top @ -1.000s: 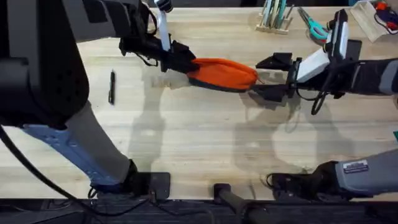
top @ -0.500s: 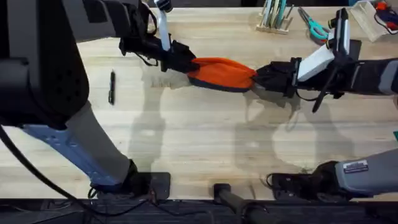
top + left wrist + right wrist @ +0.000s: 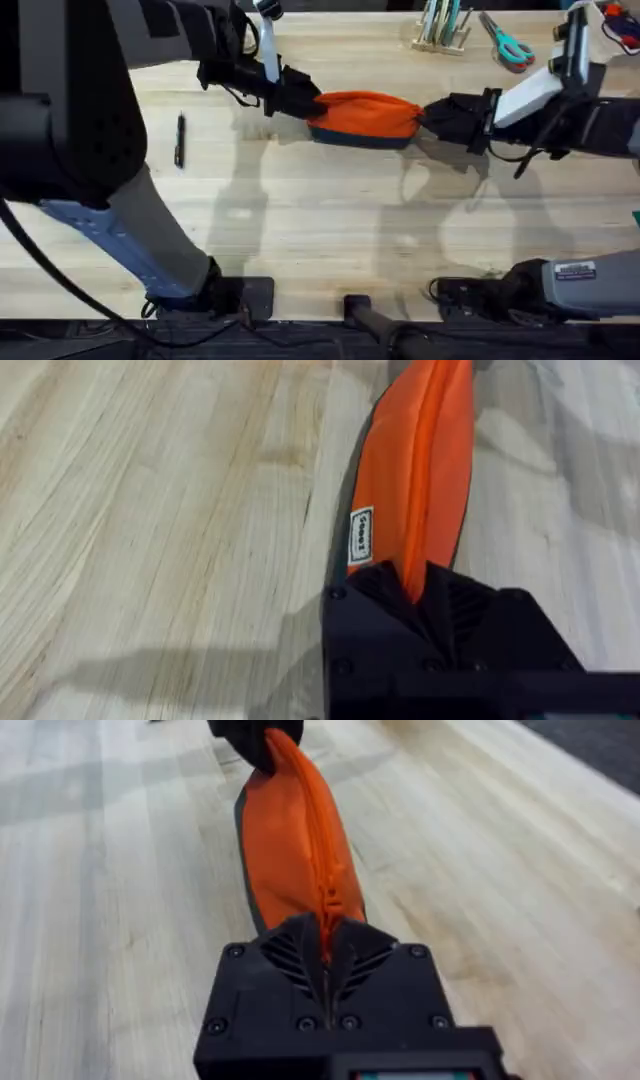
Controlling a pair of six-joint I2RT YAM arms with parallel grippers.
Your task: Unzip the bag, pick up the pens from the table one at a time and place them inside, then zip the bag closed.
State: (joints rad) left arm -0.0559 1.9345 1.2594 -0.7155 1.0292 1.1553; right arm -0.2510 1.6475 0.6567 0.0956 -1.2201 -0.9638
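Note:
The orange bag [image 3: 365,113] with its navy bottom band is stretched lengthwise between both grippers on the far half of the table [image 3: 320,220]. My left gripper [image 3: 303,103] is shut on its left end, and in the left wrist view the bag [image 3: 415,470] runs away from the fingers [image 3: 380,595]. My right gripper [image 3: 433,116] is shut on its right end, where the zipper line of the bag [image 3: 295,830] goes in between the fingers [image 3: 290,945]. The zipper looks closed. One black pen [image 3: 179,140] lies to the left.
Teal-handled scissors [image 3: 506,42] and a wooden holder with upright tools [image 3: 441,27] stand at the back right. A white tray [image 3: 612,28] is at the far right corner. The near half of the table is bare wood.
The right gripper, open beside the bag's right end a second ago, has closed on it. The bag and the right gripper have shifted slightly to the right and farther back.

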